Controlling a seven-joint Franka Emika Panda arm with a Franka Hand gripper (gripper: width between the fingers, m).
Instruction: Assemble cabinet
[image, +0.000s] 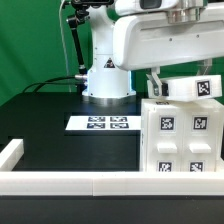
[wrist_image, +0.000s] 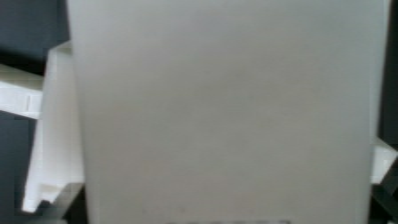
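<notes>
Exterior view is showing the cabinet standing on the black counter at that view's right. The arm is hanging just above its top, the jaws clenched on a tagged white piece and holding it there. Seemingly a top part is being fitted; the next move is calling for a square, gentle press downward.

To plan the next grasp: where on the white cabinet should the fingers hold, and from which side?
Probably its upper edge, from above. The cabinet stands upright on the table, the whole body looks too wide, and a white rail blocks its front.
</notes>
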